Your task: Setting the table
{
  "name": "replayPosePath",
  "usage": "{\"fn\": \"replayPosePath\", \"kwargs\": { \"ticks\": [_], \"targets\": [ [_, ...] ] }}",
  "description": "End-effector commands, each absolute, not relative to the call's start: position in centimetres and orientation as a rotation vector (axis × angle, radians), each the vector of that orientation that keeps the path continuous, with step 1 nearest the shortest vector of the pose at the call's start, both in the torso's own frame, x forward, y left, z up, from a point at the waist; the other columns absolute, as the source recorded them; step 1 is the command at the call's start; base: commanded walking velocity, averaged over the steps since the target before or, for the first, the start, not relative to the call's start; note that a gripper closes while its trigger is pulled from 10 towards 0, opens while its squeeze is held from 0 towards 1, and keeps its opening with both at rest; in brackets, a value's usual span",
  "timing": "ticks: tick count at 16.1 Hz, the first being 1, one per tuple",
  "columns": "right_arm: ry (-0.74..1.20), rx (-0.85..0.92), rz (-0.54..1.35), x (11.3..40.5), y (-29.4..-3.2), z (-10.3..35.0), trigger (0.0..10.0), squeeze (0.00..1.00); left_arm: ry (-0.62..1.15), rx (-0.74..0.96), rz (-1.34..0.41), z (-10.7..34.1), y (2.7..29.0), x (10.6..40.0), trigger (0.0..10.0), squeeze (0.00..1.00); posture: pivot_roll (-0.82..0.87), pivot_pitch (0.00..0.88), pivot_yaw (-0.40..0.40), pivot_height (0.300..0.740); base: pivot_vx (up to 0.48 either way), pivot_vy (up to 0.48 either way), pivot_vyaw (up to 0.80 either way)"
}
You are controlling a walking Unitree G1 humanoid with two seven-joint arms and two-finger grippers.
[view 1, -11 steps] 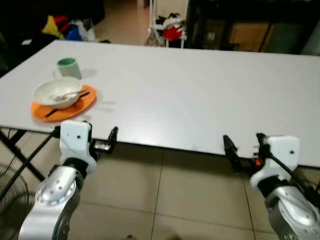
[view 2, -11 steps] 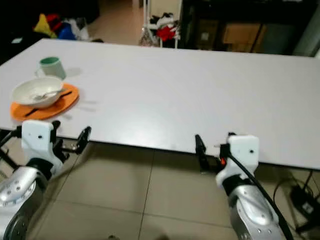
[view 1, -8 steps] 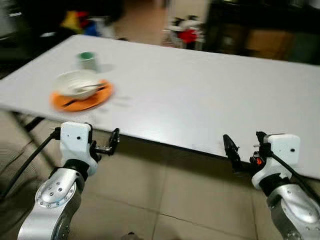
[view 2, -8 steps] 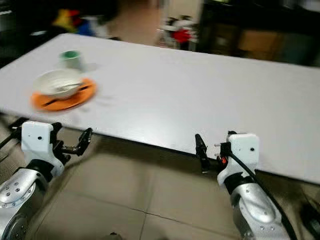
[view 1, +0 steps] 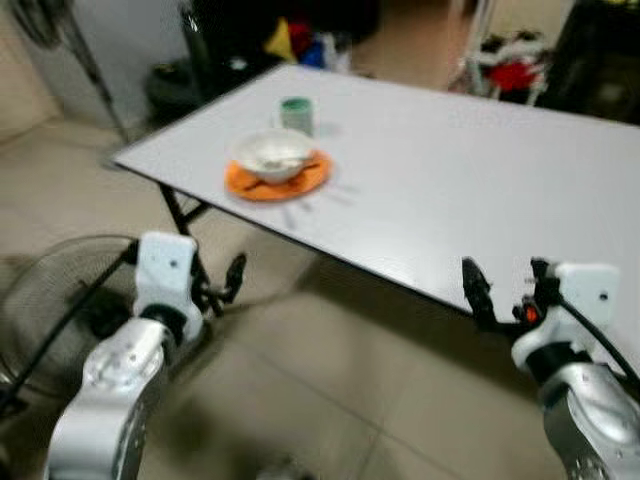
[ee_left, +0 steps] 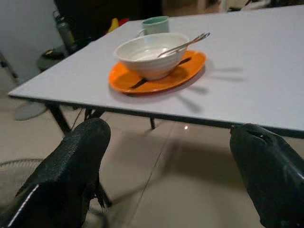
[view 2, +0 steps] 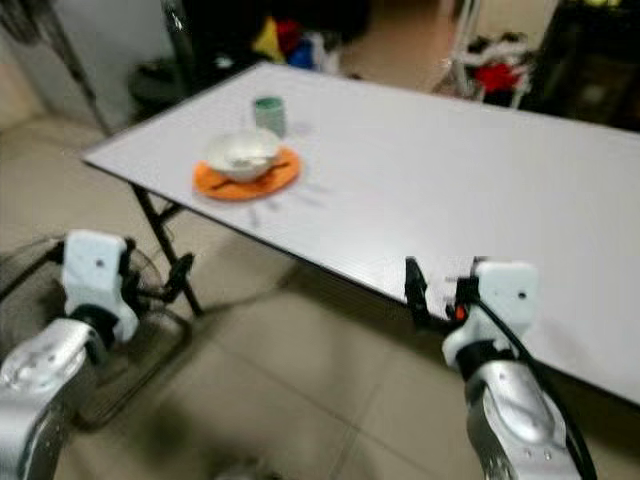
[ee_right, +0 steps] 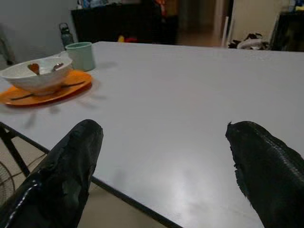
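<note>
A white bowl [view 1: 270,154] with a metal spoon [ee_left: 183,43] in it sits on an orange plate [view 1: 280,181] near the left end of the white table [view 1: 450,190]. A dark utensil [ee_left: 140,83] lies on the plate beside the bowl. A green cup [view 1: 296,112] stands just behind them. My left gripper [view 1: 216,290] hangs open over the floor, higher than the table top and in front of the table's left corner. At the table's front edge my right gripper [view 1: 505,298] is open too. Both hold nothing, and their fingers [ee_left: 71,175] stand wide apart in the wrist views.
A floor fan [view 1: 45,295] lies low at my left, close to the left arm. The table's black folding legs [view 1: 185,212] stand under its left end. Bags and coloured clutter [view 1: 300,45] sit beyond the far end, and beige tile floor [view 1: 330,390] lies between me and the table.
The whole picture has swung: the camera turned left and the table now runs diagonally to the right. Both grippers stay open in the same pose.
</note>
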State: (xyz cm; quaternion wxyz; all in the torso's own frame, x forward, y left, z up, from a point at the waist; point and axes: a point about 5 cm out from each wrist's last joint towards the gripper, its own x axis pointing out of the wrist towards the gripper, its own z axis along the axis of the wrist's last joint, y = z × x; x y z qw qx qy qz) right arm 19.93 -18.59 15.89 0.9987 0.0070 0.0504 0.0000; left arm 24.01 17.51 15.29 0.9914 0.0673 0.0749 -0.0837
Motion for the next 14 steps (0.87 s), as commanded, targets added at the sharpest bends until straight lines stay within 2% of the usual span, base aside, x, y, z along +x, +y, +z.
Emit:
{"fn": "replayPosePath", "kwargs": {
  "ticks": [1, 8, 10, 11, 12, 13, 14],
  "targets": [
    [0.085, 0.006, 0.004, 20.2, -18.6, 16.1, 10.0, 1.00, 0.149, 0.144, -0.174, 15.3, 17.1, 24.2, 10.0, 0.00, 0.01, 0.000, 0.088, 0.740, 0.000, 0.000, 0.80],
    [0.155, -0.018, 0.041, 20.2, -18.3, 15.5, 10.0, 1.00, 0.148, 0.130, -0.162, 15.3, 17.0, 23.6, 10.0, 0.00, 0.00, 0.000, 0.057, 0.740, 0.000, 0.000, 0.78],
    [0.153, -0.010, 0.047, 20.3, -18.2, 15.5, 10.0, 1.00, 0.151, 0.132, -0.160, 15.3, 16.9, 23.5, 10.0, 0.00, 0.01, 0.000, 0.055, 0.740, 0.000, 0.000, 0.00],
    [0.186, -0.082, -0.029, 20.6, -18.5, 15.0, 10.0, 1.00, 0.148, 0.131, -0.158, 15.4, 16.9, 23.6, 10.0, 0.00, 0.01, 0.000, 0.053, 0.740, 0.000, 0.000, 0.00],
    [0.231, -0.082, -0.006, 20.8, -18.3, 14.4, 10.0, 0.93, 0.146, 0.131, -0.155, 15.4, 16.9, 23.6, 10.0, 0.00, 0.02, 0.000, 0.051, 0.740, 0.000, 0.240, 0.00],
    [0.242, -0.078, 0.014, 20.9, -18.1, 14.3, 10.0, 0.00, 0.145, 0.130, -0.153, 15.5, 17.0, 23.6, 10.0, 0.00, 0.02, 0.000, 0.049, 0.740, 0.000, 0.000, 0.00],
    [0.243, -0.048, -0.002, 21.1, -18.0, 14.2, 10.0, 0.00, 0.145, 0.132, -0.148, 15.4, 17.0, 23.6, 10.0, 0.00, 0.03, 0.000, 0.045, 0.740, 0.000, 0.000, 0.00]
  ]
}}
